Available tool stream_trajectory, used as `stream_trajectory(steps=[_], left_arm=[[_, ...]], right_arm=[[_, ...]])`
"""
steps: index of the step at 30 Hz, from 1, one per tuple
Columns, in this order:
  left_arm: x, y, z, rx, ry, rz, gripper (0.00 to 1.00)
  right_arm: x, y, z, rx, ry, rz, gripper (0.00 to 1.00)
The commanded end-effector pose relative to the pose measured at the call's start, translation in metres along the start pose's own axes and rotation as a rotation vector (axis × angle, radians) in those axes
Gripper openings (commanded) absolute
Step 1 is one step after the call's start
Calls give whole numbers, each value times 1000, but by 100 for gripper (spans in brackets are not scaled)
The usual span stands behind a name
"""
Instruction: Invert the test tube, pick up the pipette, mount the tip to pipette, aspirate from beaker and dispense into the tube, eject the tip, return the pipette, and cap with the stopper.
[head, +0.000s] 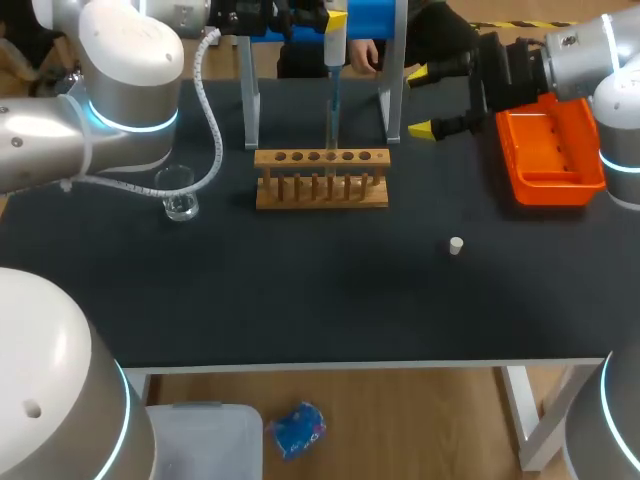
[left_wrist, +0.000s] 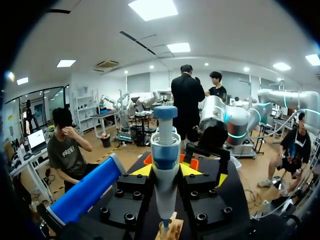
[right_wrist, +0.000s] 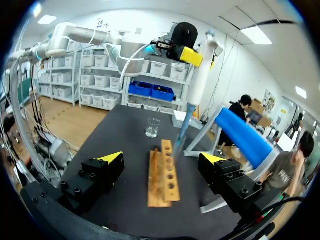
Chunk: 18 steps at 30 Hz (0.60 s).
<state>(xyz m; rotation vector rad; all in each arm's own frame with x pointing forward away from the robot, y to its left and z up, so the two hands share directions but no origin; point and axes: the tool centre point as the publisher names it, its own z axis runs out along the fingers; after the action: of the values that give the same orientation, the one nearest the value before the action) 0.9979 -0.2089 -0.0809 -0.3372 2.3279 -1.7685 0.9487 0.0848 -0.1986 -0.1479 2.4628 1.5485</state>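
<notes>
Gripping pipette (left_wrist: 165, 150), left gripper (left_wrist: 165, 172) clenched on it, tip down at rack (head: 321, 178); right gripper (head: 431, 100) released, well apart.

The rack (head: 321, 178) is bare, pale wood with a dull finish. The pipette (left_wrist: 164, 175) is smooth plastic, white with blue bands and a faint gloss. The beaker (head: 180, 195) is clear glass that catches the light. The table (head: 300, 290) has a dark matt top. The tray (head: 548, 150) is bright orange plastic (moulded, with a soft sheen). My right gripper (right_wrist: 162, 158) has matt black fingers (right_wrist: 100, 172) with yellow tips. My left arm (head: 120, 80) wears a glossy silver-white shell. The stopper (head: 456, 245) looks pale and matt.
</notes>
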Motion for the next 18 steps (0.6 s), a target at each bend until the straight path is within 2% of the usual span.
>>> stream_trajectory(steps=[1, 7, 16, 18], left_arm=[[0, 0, 1, 0, -2, 0, 0], [0, 0, 1, 0, -2, 0, 0], [0, 0, 1, 0, -2, 0, 0], [0, 0, 1, 0, -2, 0, 0]], right_arm=[[-11, 30, -21, 45, 9, -34, 100], [-33, 66, -37, 106, 20, -77, 100], [-53, 114, -53, 156, 6, 20, 100], [-55, 118, -54, 158, -3, 41, 100]])
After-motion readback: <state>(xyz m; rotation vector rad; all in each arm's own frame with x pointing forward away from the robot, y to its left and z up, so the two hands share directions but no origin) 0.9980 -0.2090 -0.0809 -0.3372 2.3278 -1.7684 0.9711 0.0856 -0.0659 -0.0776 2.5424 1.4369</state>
